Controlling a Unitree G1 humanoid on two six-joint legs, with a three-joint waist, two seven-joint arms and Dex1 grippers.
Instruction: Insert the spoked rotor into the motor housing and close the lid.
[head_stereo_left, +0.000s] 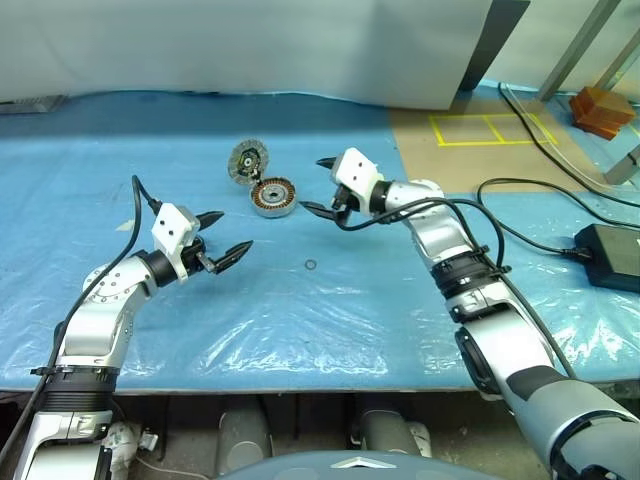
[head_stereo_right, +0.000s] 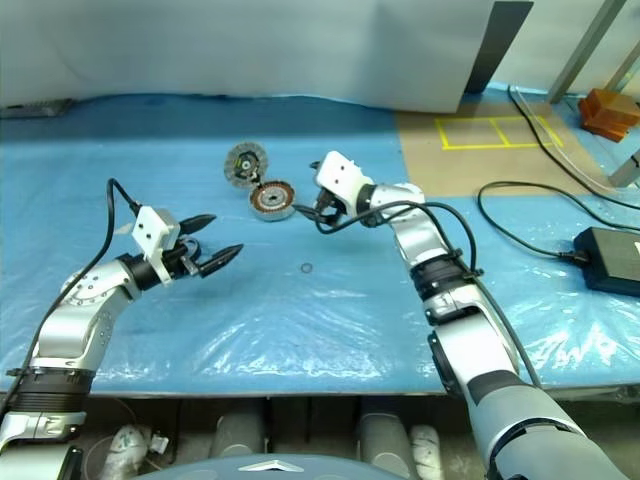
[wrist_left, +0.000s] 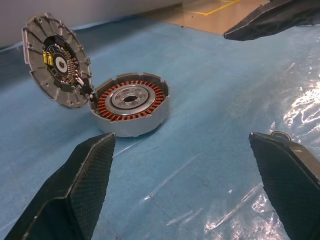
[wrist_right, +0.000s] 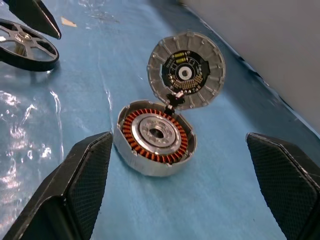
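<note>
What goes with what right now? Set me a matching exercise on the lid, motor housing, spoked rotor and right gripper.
Things:
1. lid
2. motor housing
3. spoked rotor
4. right gripper

States:
A. lies flat on the blue sheet, apart from the housing
B. stands tilted open at the housing's edge
C. jaws open and empty, beside the housing
D. copper windings uncovered

Pairs: 1-B, 2-D, 3-A, 4-C

A blue plastic sheet (head_stereo_left: 330, 310) covers the surface, with a small dark ring (head_stereo_left: 310, 265) lying on it. A black power brick (head_stereo_left: 610, 255) sits at the right edge, cables (head_stereo_left: 520, 185) beside it.
</note>
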